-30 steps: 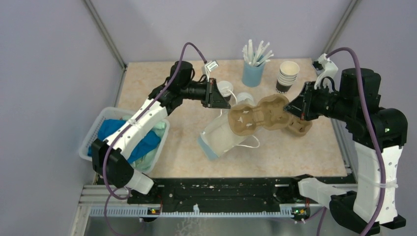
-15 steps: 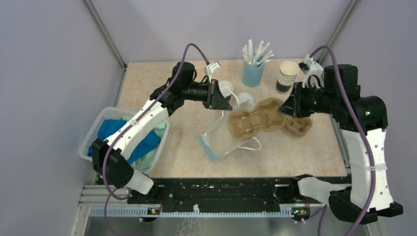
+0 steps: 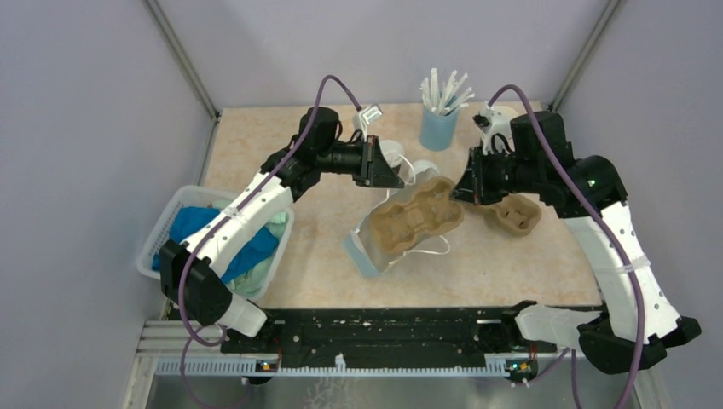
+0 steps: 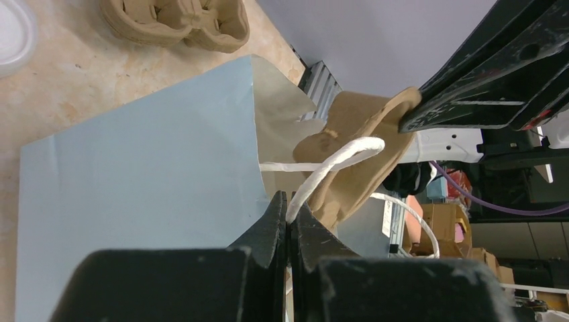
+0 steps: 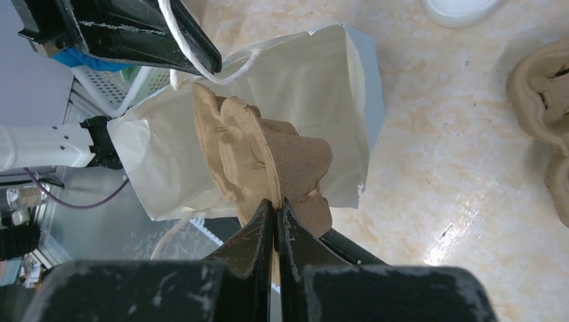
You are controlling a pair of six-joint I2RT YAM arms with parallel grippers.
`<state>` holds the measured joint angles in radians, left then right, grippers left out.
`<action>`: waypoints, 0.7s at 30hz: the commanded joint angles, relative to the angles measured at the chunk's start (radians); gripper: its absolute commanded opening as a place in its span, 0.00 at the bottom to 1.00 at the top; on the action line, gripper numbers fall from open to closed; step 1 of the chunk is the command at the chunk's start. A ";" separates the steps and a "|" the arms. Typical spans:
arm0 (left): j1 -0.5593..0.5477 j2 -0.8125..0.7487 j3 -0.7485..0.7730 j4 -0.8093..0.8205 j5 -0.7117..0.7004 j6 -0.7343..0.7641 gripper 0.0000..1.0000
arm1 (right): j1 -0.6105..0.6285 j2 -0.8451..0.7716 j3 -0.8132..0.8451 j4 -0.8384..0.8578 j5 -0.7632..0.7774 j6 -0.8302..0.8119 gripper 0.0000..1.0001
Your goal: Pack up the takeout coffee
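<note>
Top external: the takeout coffee (image 3: 394,153) stands at the far middle of the table, just behind the left gripper (image 3: 385,177), with only its white lid showing. I judge it light, thin-walled and easily crushed, with a lid apt to pop. It is best taken round the body below the lid and kept upright. The right gripper (image 3: 460,192) holds a pulp cup carrier (image 3: 413,217) at the mouth of the paper bag (image 3: 368,251). A second carrier (image 3: 514,215) lies to the right. There is one blue tumbler of straws (image 3: 439,128) at the far side and one basket (image 3: 152,247) at the left.

Left wrist: the jaws are clenched on the bag's white cord handle (image 4: 335,164). One loose lid (image 4: 13,30) lies beyond.

Right wrist: the jaws are clamped on the carrier's rim. In all I count two carriers, one bag and one coffee.
</note>
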<state>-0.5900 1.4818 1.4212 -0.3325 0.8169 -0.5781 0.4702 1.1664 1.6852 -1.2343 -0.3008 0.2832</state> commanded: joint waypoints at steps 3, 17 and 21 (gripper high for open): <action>-0.005 0.019 0.012 0.072 -0.002 -0.019 0.00 | 0.042 0.019 -0.051 0.147 0.002 0.051 0.00; -0.003 0.041 0.043 0.033 -0.008 0.029 0.00 | 0.049 0.064 -0.125 0.237 -0.062 0.048 0.00; -0.003 0.037 0.044 0.066 -0.005 0.016 0.00 | 0.049 0.084 -0.107 0.227 -0.073 0.020 0.00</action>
<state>-0.5827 1.5307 1.4231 -0.3374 0.7910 -0.5659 0.5083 1.2331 1.5635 -1.0729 -0.3202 0.3183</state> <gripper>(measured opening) 0.029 0.009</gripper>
